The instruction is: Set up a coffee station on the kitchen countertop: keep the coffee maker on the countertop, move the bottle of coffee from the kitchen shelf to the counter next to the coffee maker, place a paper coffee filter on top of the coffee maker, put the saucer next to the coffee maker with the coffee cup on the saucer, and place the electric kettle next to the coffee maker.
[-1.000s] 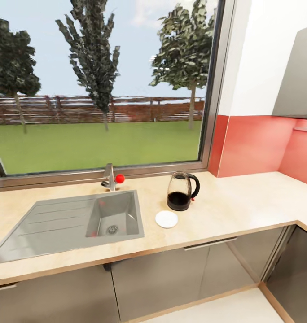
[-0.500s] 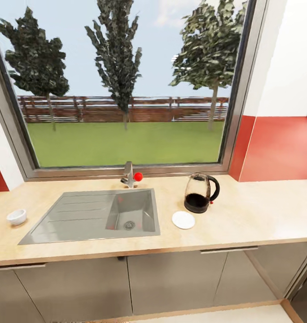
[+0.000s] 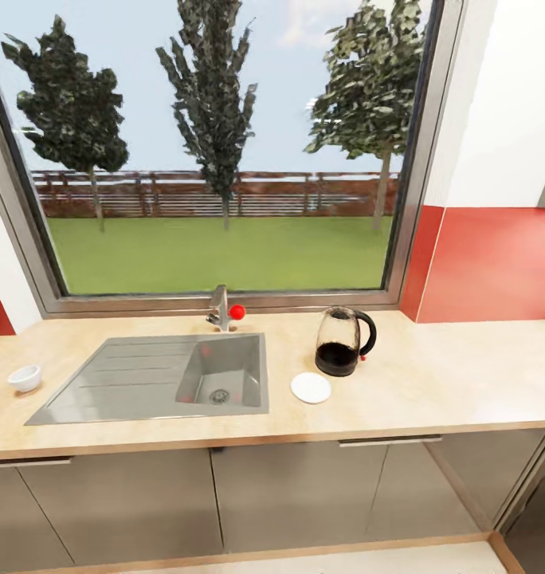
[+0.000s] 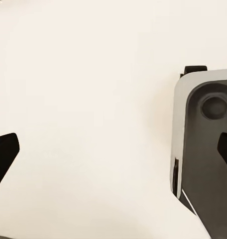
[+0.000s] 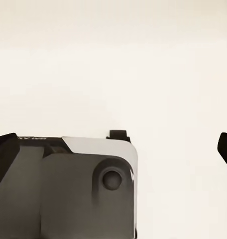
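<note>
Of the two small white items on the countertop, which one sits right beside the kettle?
The saucer, a flat round plate just in front of the electric kettle. The coffee cup stands far off, beyond the sink.

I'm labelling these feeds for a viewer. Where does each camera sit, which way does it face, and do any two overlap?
Head view: on the robot's head, facing the window, looking down on the long tan speckled countertop, grey sink, glass black-based kettle, round white saucer and small white cup.
Left wrist view: near the left claw, facing pale floor and a grey part of the robot; black fingertips spread wide.
Right wrist view: near the right claw, likewise.
Shared: both wrist views show pale floor and a grey robot part.
</note>
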`<state>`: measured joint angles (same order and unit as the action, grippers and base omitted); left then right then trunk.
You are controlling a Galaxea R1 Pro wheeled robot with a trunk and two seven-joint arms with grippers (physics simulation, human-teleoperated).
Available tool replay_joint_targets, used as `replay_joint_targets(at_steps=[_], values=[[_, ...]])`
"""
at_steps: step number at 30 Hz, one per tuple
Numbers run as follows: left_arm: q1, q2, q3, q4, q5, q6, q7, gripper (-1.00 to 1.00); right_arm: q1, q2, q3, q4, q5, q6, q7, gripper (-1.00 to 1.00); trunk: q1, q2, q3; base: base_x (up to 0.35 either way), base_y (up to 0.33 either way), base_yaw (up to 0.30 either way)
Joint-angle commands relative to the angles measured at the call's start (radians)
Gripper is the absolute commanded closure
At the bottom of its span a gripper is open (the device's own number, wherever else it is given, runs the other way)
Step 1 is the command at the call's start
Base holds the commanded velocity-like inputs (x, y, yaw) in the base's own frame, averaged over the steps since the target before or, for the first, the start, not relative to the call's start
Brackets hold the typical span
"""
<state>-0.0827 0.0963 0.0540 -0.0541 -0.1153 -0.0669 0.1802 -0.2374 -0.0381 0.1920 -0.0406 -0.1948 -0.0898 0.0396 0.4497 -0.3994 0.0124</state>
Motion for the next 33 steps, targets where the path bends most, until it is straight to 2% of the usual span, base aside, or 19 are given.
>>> replay_joint_targets(at_steps=[1,6,7,8,9,11,15,18,19,21,25,27,33], values=[[-0.002,0.001,0.006,0.000,-0.012,-0.002,0.001,-1.00,0.000,0.000,0.007,0.001,-0.012,-0.004,0.003,-1.00,0.000,-0.001,0.000,-0.003,-0.018,0.000],[-0.019,0.001,-0.004,-0.027,-0.026,0.000,-0.011,-1.00,0.000,0.000,0.001,0.001,-0.016,-0.004,0.006,-1.00,0.000,-0.001,0.000,-0.001,-0.004,0.000],[-0.031,0.001,-0.005,-0.053,-0.038,-0.001,-0.015,-1.00,0.000,0.000,0.002,0.001,-0.016,-0.004,0.005,-1.00,0.000,-0.001,0.000,0.000,0.000,0.000],[-0.096,0.004,-0.004,-0.256,-0.097,0.007,-0.219,-1.00,0.000,0.016,0.008,-0.015,-0.010,-0.004,0.007,-1.00,0.000,-0.001,0.000,0.000,0.000,0.000],[-0.109,0.006,-0.003,-0.293,-0.100,0.008,-0.279,-1.00,0.000,0.019,0.009,-0.042,-0.008,-0.003,0.007,-1.00,0.000,-0.001,0.000,0.000,0.000,0.000],[-0.128,0.011,-0.003,-0.334,-0.101,0.008,-0.358,-1.00,0.000,0.021,0.022,-0.085,0.007,-0.003,0.008,-1.00,0.000,-0.001,0.000,0.000,0.000,0.000],[-0.161,0.030,-0.003,-0.381,-0.102,0.012,-0.499,-1.00,0.000,0.023,0.074,-0.158,0.071,-0.002,0.009,-1.00,0.000,-0.001,0.000,0.000,0.000,0.000],[-0.195,0.061,-0.001,-0.407,-0.098,0.038,-0.645,-1.00,0.000,0.024,0.104,-0.233,0.119,-0.002,0.009,-1.00,0.000,-0.001,0.000,0.000,0.000,0.000],[-0.203,0.068,0.000,-0.412,-0.097,0.046,-0.676,-1.00,0.000,0.024,0.107,-0.248,0.125,-0.002,0.009,-1.00,0.000,-0.001,0.000,0.000,0.000,0.000],[-0.231,0.094,0.003,-0.434,-0.094,0.083,-0.799,-1.00,0.000,0.024,0.114,-0.313,0.139,-0.001,0.010,-1.00,0.000,-0.001,0.000,0.000,0.000,0.000],[-0.261,0.114,0.005,-0.474,-0.094,0.129,-0.929,-1.00,0.000,0.024,0.118,-0.401,0.145,0.000,0.011,-1.00,0.000,-0.001,0.000,0.000,0.000,0.000],[-0.279,0.121,0.005,-0.516,-0.094,0.176,-1.000,-1.00,0.000,0.024,0.119,-0.466,0.146,0.002,0.011,-1.00,0.000,-0.001,0.000,0.000,0.000,0.000],[-0.298,0.125,0.004,-0.637,-0.094,0.302,-1.093,-1.00,0.000,0.025,0.119,-0.571,0.145,0.001,0.013,-1.00,0.000,-0.001,0.000,0.000,0.000,0.000]])
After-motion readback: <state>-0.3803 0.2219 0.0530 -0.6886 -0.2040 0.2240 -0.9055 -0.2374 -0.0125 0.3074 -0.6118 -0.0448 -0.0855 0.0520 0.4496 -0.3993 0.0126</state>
